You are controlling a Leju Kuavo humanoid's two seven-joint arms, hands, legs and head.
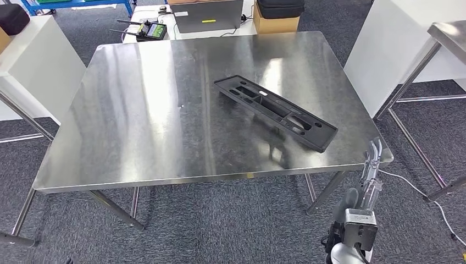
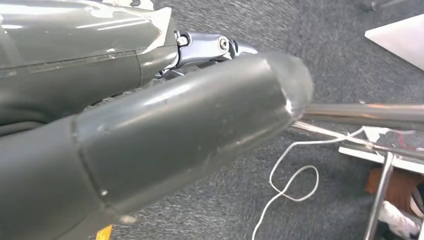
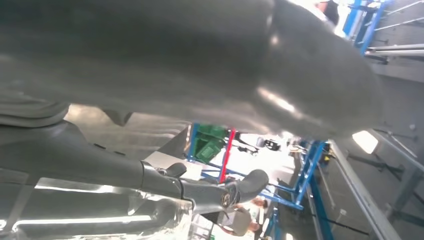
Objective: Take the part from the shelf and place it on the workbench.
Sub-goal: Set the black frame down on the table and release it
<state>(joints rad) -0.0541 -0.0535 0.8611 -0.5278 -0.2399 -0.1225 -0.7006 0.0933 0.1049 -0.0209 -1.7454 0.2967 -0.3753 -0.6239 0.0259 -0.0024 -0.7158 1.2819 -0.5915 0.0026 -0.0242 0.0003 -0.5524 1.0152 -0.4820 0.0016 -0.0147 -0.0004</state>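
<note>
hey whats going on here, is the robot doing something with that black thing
Nothing is handling it right now. The long black part lies flat on the steel workbench, toward its right side, with no hand on it. The robot's right hand is raised just off the bench's near right corner, holding nothing as far as the head view shows. Its left hand hangs low over the carpet, near a white cable. The placing step looks done.

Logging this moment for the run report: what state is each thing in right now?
Long black plastic part: lying flat on the workbench, angled, not held.
Stainless steel workbench: carries the part.
Right hand: off the workbench's near right corner, fingers apart, holding nothing.
Left hand: over grey carpet, holding nothing visible; fingers' state unclear.
</note>
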